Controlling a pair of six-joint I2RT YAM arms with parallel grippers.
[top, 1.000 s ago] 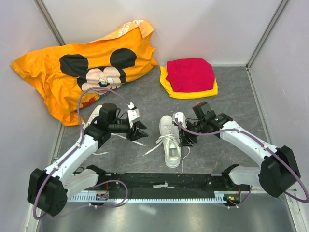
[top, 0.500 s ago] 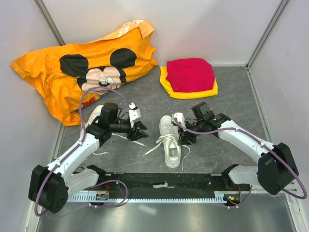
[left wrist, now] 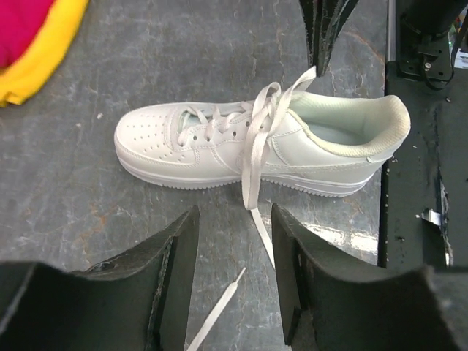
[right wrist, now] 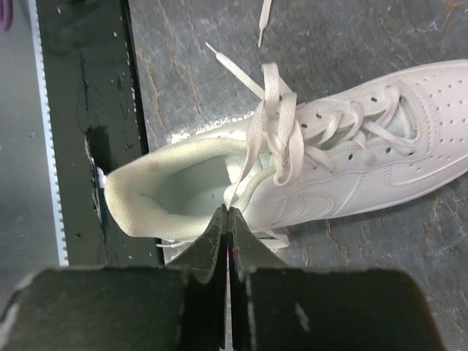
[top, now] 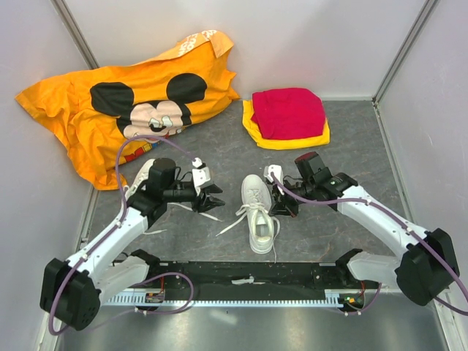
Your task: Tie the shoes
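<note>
**A:** Where are the shoes?

**B:** Seen from above, one white sneaker [top: 259, 218] lies at the centre of a mottled grey table [top: 219, 150]. Its toe points to 12 o'clock and its heel to 6 o'clock, near the black rail [top: 248, 276] that carries the arms. A second sneaker [top: 145, 174] sits well apart at 9 o'clock, partly hidden under the left arm.

**A:** What are the grippers doing?

**B:** The right gripper [top: 281, 207] is at 3 o'clock of the centre sneaker, just beside its collar. Its jaws are clenched tight, pinching a lace strand [left wrist: 296, 84] that rises from the top eyelets to the fingertips. The left gripper [top: 213, 199] is at 9 o'clock of the same sneaker, near it but apart. Its jaws are parted and grasp nothing.

**A:** How do the laces lie?

**B:** A loose lace [left wrist: 248, 172] drapes down the sneaker's side onto the table, toward the left gripper. Another lace end [left wrist: 218, 311] lies flat on the table below that gripper. I cannot tell which shoe it belongs to.

**A:** What else is on the table?

**B:** A crumpled orange shirt [top: 73, 102] with a cartoon mouse lies at 10 o'clock, against the back left wall. At 1 o'clock a folded red cloth [top: 289, 110] rests on a yellow cloth [top: 289, 140].
</note>
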